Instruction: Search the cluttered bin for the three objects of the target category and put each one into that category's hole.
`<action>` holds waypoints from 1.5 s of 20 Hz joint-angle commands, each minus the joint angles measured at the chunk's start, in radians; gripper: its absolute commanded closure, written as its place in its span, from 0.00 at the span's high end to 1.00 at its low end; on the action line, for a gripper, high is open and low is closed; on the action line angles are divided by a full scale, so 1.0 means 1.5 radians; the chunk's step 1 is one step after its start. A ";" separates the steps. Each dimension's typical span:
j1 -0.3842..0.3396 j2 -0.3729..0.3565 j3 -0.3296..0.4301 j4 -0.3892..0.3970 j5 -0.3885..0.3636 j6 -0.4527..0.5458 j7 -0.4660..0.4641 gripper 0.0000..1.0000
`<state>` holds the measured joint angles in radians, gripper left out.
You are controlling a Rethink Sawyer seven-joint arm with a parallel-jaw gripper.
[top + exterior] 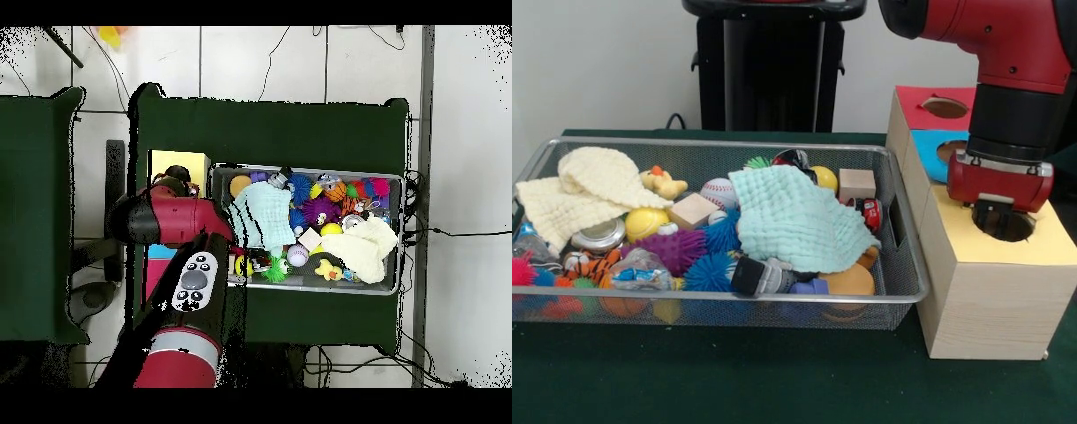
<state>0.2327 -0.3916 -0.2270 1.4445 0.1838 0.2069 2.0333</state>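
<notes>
My gripper (1002, 215) reaches down into the round hole (1006, 226) in the yellow top (1050, 243) of the wooden sorting box (989, 309). Its tip is hidden in the dark hole, and nothing shows in it. In the overhead view the gripper (177, 181) sits at the edge of the yellow top (180, 160), left of the bin. The wire mesh bin (733, 144) holds a baseball (719, 192), a yellow ball (644, 223), two wooden blocks (856, 184) (693, 210), a rubber duck (664, 183) and spiky balls (675, 249).
A mint cloth (799, 216) covers the bin's right half, a cream cloth (583, 185) its left corner. Behind the yellow section the box has a blue section (936, 141) and a red section (914, 106), each with a hole. The table has a dark green cover.
</notes>
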 commanded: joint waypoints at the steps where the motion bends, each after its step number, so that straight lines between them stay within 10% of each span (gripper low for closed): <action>1: -0.003 -0.035 0.036 0.047 0.033 0.112 0.117 0.00; 30: -0.124 -0.279 0.110 0.271 -0.026 0.112 -0.013 0.00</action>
<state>0.1470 -0.7398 -0.1864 1.6429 0.2014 0.3420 2.0333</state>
